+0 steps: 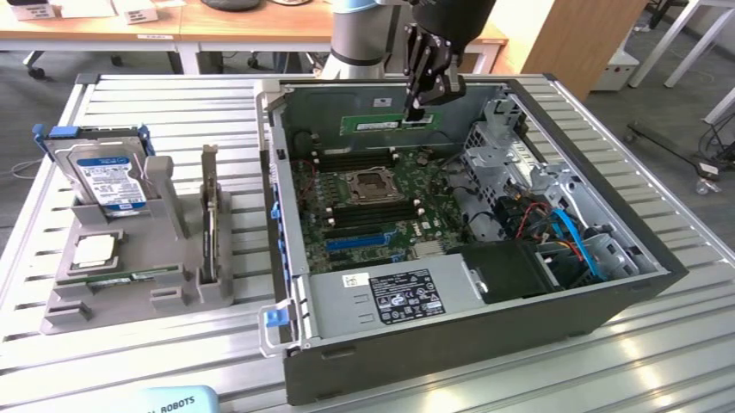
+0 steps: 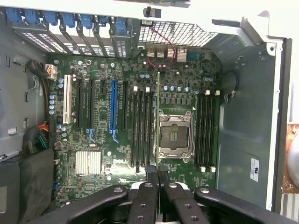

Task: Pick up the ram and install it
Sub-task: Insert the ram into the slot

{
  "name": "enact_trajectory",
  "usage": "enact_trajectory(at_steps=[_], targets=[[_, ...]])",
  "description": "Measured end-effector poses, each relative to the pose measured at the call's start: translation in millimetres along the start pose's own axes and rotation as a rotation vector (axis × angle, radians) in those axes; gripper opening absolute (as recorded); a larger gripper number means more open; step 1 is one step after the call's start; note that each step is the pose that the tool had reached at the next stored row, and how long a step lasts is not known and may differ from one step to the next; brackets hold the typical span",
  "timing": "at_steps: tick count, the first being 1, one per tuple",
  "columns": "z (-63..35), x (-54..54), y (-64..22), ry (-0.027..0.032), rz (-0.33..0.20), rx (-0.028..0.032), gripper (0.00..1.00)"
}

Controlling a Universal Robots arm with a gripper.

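My gripper (image 1: pixel 416 115) hangs over the open computer case (image 1: pixel 643 284), shut on the ram (image 1: pixel 379 125), a long green stick held level above the motherboard (image 1: pixel 344 219). In the wrist view the ram (image 2: pixel 158 116) shows edge-on as a thin line running out from my shut fingertips (image 2: pixel 158 173). It lies between the black memory slots (image 2: pixel 142 128) and the empty processor socket (image 2: pixel 175 135). More memory slots (image 2: pixel 207 128) sit on the socket's other side. A second, like stick (image 1: pixel 115 278) lies in the grey holder (image 1: pixel 172 297) at the exterior view's left.
The grey holder also carries a blue-labelled hard drive (image 1: pixel 109 181), a square silver processor (image 1: pixel 95 249) and an upright card (image 1: pixel 209 219). Inside the case are a power supply (image 1: pixel 391 297), drive cage (image 1: pixel 505 155) and blue and red cables (image 1: pixel 569 237).
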State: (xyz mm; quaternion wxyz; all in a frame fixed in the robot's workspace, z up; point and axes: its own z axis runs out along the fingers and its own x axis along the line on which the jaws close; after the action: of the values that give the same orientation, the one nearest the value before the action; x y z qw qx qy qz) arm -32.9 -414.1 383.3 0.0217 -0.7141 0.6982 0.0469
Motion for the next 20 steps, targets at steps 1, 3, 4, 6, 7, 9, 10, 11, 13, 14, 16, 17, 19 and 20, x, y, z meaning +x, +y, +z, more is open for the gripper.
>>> enact_trajectory(at_steps=[1, 3, 4, 6, 7, 9, 10, 11, 13, 14, 16, 17, 19, 20], targets=[[0.0, 0.0, 0.0, 0.0, 0.0, 0.0, 0.12], [0.0, 0.0, 0.0, 0.0, 0.0, 0.0, 0.12], [0.0, 0.0, 0.0, 0.0, 0.0, 0.0, 0.12], [0.1, 0.3, 0.1, -0.0004, 0.0, 0.0001, 0.12], [0.0, 1.3, 0.0, -0.0001, 0.0, 0.0, 0.12], [-0.4, 4.2, 0.1, -0.0001, 0.0, 0.0, 0.12], [-0.5, 5.7, 0.1, -0.0001, 0.0, 0.0, 0.12], [-0.7, 7.0, 0.2, -0.0001, 0.0, 0.0, 0.12], [-0.6, 8.2, 0.3, -0.0002, 0.0, 0.0001, 0.12], [-0.3, 8.4, 0.3, -0.0002, 0.0, 0.0001, 0.12], [1.4, 8.9, 0.2, 0.0, 0.0, 0.0, 0.12], [2.8, 9.2, 0.1, 0.0, 0.0, 0.0, 0.12], [6.1, 9.6, 0.0, 0.0001, 0.0, 0.0, 0.12], [7.8, 9.8, -0.1, 0.0, 0.0, 0.0, 0.12]])
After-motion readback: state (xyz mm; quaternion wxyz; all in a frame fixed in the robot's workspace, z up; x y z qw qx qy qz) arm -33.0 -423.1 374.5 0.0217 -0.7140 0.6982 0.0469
